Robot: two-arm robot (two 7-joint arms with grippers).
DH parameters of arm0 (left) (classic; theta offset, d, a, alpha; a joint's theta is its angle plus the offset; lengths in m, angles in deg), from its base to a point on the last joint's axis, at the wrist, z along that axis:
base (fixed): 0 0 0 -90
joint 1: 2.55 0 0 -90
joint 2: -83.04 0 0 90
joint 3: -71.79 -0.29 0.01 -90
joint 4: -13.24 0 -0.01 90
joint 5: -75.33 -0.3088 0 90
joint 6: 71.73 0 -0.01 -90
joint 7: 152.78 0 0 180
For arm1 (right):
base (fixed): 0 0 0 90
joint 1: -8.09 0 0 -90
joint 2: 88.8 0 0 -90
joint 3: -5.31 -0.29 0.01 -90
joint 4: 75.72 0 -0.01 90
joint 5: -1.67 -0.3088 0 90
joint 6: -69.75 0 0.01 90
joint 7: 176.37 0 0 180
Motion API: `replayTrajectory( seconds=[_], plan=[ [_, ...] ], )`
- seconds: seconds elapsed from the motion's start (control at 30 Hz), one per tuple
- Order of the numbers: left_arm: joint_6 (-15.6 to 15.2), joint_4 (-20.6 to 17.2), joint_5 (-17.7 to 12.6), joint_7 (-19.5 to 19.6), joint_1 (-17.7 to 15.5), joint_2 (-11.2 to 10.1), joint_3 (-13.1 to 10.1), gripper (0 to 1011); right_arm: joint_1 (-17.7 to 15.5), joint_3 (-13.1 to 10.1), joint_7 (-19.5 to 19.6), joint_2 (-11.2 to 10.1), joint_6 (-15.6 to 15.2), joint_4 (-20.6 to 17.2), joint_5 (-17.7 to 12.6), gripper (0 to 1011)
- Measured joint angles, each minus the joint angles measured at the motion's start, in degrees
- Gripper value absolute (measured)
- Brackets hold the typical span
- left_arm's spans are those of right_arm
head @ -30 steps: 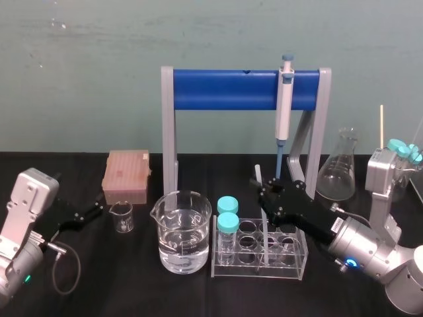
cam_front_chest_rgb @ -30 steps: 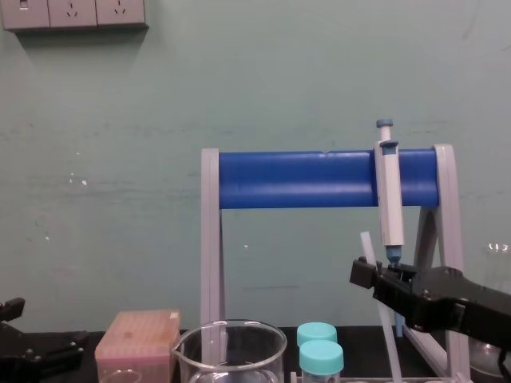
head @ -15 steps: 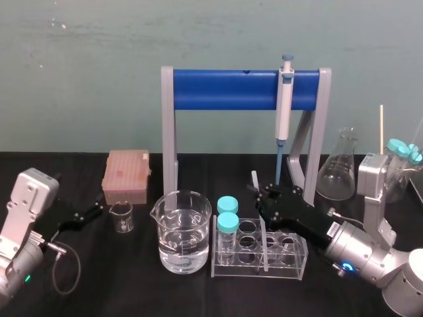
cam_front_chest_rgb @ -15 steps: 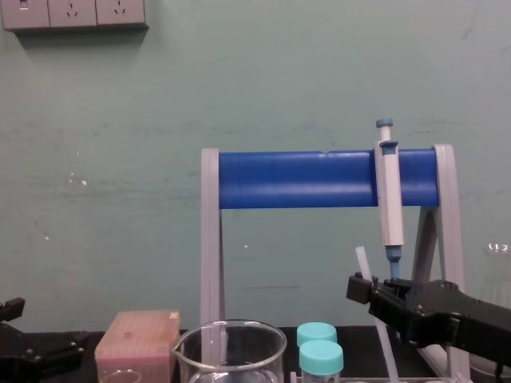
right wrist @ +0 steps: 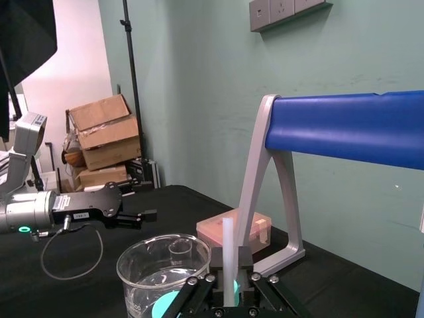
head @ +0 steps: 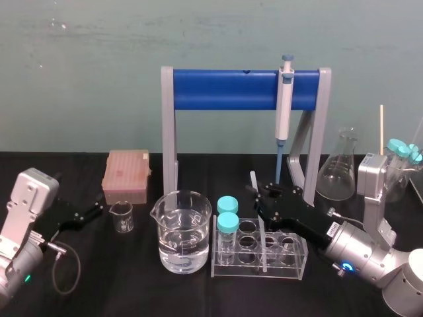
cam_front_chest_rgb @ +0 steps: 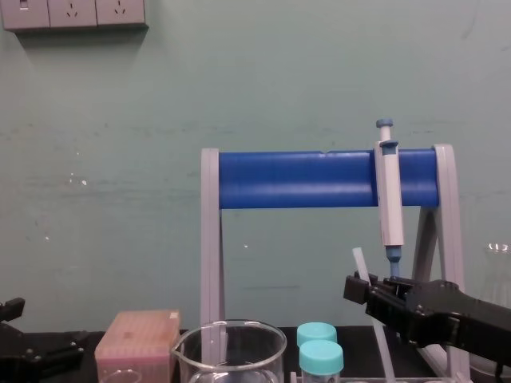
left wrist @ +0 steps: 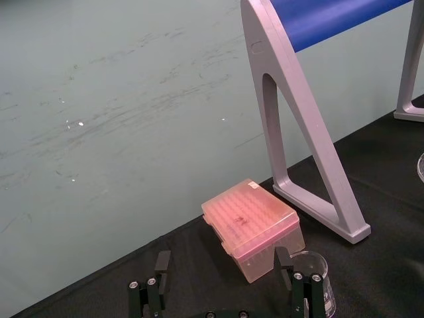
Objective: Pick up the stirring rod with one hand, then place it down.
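The stirring rod [head: 253, 179] is a thin whitish stick standing nearly upright, its lower end down inside the clear test tube rack [head: 296, 263]. My right gripper [head: 262, 198], black and angular, reaches in from the right and is just starting to open around the rod's upper part, just above the rack. In the right wrist view the rod [right wrist: 227, 245] rises straight up between the fingers of that gripper [right wrist: 227, 283]. The chest view has the rod's tip [cam_front_chest_rgb: 358, 261] sticking up beside the right gripper [cam_front_chest_rgb: 361, 289]. My left gripper [head: 92, 212] rests open at the far left by a small beaker [head: 121, 216].
A blue-and-grey stand [head: 225, 89] carries a hanging pipette [head: 284, 99] right behind the rack. A large beaker of water [head: 182, 231] and two teal-capped tubes [head: 227, 214] sit left of the rod. A pink tip box [head: 125, 175] is at back left, a flask [head: 338, 168] at right.
My right gripper has come down and slightly leftward with the rod, so the rod's top sits lower and its lower end reaches deeper into the rack. The left arm has stayed put.
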Motion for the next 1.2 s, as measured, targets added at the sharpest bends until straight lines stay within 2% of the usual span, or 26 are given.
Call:
replayTrajectory(
  seconds=[0.17, 0.2, 0.3, 0.33, 0.5, 0.53, 0.67, 0.7, 0.8, 0.9, 0.93, 1.0, 1.07, 1.17, 1.2],
  plan=[
    [0.00, 0.00, 0.00, 0.00, 0.00, 0.00, 0.00, 1000, 0.00, -0.02, -0.07, 0.00, 0.00, 0.00, -0.08, 262],
    [0.00, 0.00, 0.00, 0.00, 0.00, 0.00, 0.00, 1000, 0.00, -0.03, -0.09, 0.00, 0.00, 0.00, -0.09, 327],
    [0.00, 0.00, 0.00, 0.00, 0.00, 0.00, 0.00, 1000, 0.00, -0.04, -0.11, 0.00, 0.01, 0.00, -0.10, 385],
    [0.00, 0.00, 0.00, 0.00, 0.00, 0.00, 0.00, 1000, 0.00, -0.05, -0.12, 0.00, 0.01, 0.00, -0.11, 445],
    [0.00, 0.00, 0.00, 0.00, 0.00, 0.00, 0.00, 1000, 0.00, -0.07, -0.15, 0.00, 0.03, 0.00, -0.15, 590],
    [0.00, 0.00, 0.00, 0.00, 0.00, 0.00, 0.00, 1000, 0.00, -0.08, -0.15, 0.00, 0.03, 0.00, -0.16, 651],
    [0.00, 0.00, 0.00, 0.00, 0.00, 0.00, 0.00, 1000, 0.00, -0.09, -0.17, 0.00, 0.03, 0.00, -0.18, 742],
    [0.00, 0.00, 0.00, 0.00, 0.00, 0.00, 0.00, 1000, 0.00, -0.09, -0.18, 0.00, 0.03, 0.00, -0.18, 797],
    [0.00, 0.00, 0.00, 0.00, 0.00, 0.00, 0.00, 1000, -0.02, -0.09, 0.31, -0.16, -0.24, -0.45, 0.19, 875],
    [0.00, 0.00, 0.00, 0.00, 0.00, 0.00, 0.00, 1000, -0.58, -0.70, 3.70, -0.82, -1.16, -2.57, 1.83, 942],
    [0.00, 0.00, 0.00, 0.00, 0.00, 0.00, 0.00, 1000, -1.21, -1.48, 6.31, -1.18, -1.60, -4.04, 2.87, 985],
    [0.00, 0.00, 0.00, 0.00, 0.00, 0.00, 0.00, 1000, -2.02, -2.42, 9.83, -1.46, -2.11, -5.55, 4.34, 1003],
    [0.00, 0.00, 0.00, 0.00, 0.00, 0.00, 0.00, 1000, -3.53, -4.25, 16.43, -1.92, -3.30, -8.05, 7.22, 1000],
    [0.00, 0.00, 0.00, 0.00, 0.00, 0.00, 0.00, 1000, -5.17, -6.02, 23.57, -2.28, -5.37, -10.11, 10.39, 1000],
    [0.00, 0.00, 0.00, 0.00, 0.00, 0.00, 0.00, 1000, -6.33, -7.06, 28.51, -2.44, -7.49, -11.35, 12.65, 1000]
  ],
)
